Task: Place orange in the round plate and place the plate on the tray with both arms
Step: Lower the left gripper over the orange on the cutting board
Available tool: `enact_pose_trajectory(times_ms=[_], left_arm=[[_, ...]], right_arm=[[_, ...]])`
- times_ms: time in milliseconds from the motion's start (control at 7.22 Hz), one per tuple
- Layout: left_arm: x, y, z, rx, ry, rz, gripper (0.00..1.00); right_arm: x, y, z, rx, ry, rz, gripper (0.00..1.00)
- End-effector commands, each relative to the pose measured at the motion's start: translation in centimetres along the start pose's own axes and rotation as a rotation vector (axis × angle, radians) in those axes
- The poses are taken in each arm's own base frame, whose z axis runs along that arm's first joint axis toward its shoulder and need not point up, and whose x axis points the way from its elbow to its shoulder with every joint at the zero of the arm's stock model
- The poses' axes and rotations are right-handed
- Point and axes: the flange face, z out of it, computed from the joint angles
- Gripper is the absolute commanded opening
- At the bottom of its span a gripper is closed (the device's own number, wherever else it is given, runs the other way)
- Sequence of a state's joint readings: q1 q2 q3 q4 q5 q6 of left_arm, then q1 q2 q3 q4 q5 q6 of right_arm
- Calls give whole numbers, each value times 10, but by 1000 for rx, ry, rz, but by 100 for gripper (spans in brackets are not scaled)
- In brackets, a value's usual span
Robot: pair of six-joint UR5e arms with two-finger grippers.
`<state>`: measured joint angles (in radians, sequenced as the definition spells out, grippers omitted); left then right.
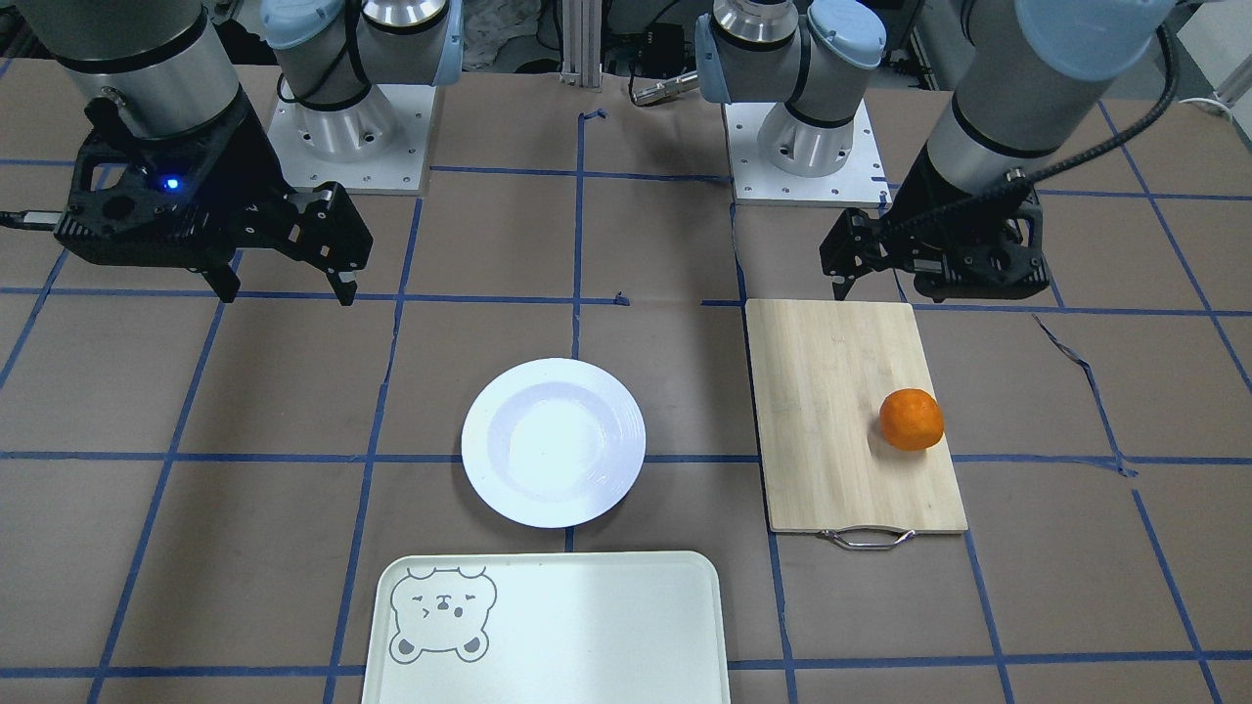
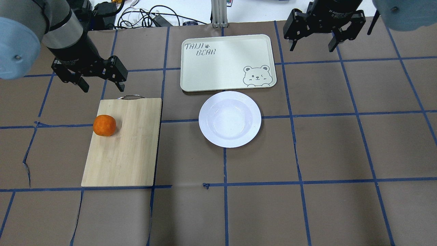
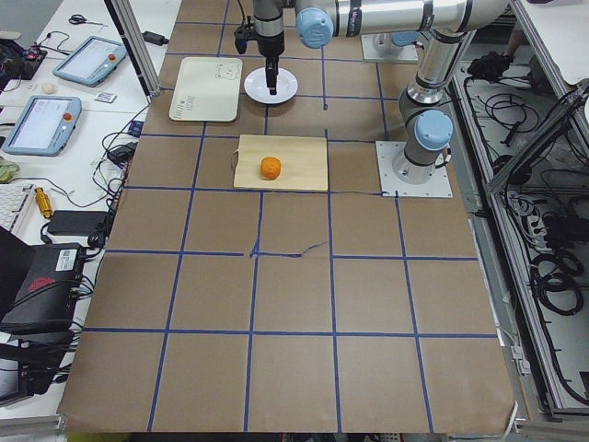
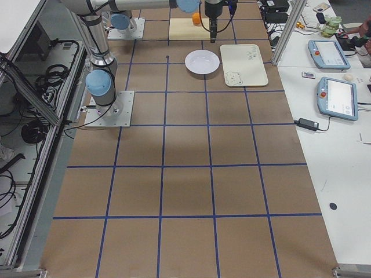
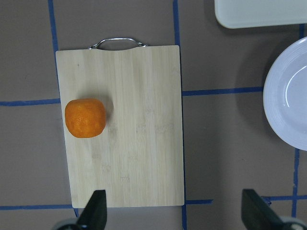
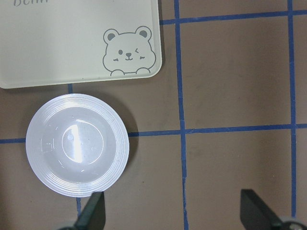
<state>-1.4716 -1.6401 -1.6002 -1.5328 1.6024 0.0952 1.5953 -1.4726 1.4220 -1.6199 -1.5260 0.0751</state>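
Our left gripper (image 2: pixel 102 88) and right gripper (image 2: pixel 311 48) hover empty either side of the round plate (image 2: pixel 229 119), fingers (image 5: pixel 96 211) wide for grasping, the left nearer the orange (image 2: pixel 104 125) it should fetch.

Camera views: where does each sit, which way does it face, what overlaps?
Front-facing: across the table, facing the robot, steeply down; left gripper on view's right, right gripper left.
Overhead: behind robot, looking forward-down; both grippers.
Exterior left: table end, left arm nearest.
Exterior right: opposite end, right arm nearest.
Left wrist: straight down on orange, cutting board; own fingertips.
Right wrist: straight down on round plate, tray; own fingertips.
Shared: both wrists see round plate, tray.
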Motion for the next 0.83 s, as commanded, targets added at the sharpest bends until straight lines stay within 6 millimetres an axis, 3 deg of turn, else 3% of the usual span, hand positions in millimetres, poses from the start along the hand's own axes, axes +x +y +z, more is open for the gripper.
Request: enact_pose_trajectory(times_ms=[0, 415, 554, 692], left_arm=[[-20, -30, 41, 13, -3, -12, 100], [-71, -49, 107, 14, -79, 55, 100], [-96, -47, 129, -12, -69, 66, 100], [-104, -41, 147, -33, -35, 53, 100]], right_arm=[[0, 0, 0, 0, -3, 0, 100], [0, 0, 0, 0, -4, 0, 100], [0, 0, 1, -2, -4, 0, 100], [-1, 0, 1, -2, -6, 0, 100]])
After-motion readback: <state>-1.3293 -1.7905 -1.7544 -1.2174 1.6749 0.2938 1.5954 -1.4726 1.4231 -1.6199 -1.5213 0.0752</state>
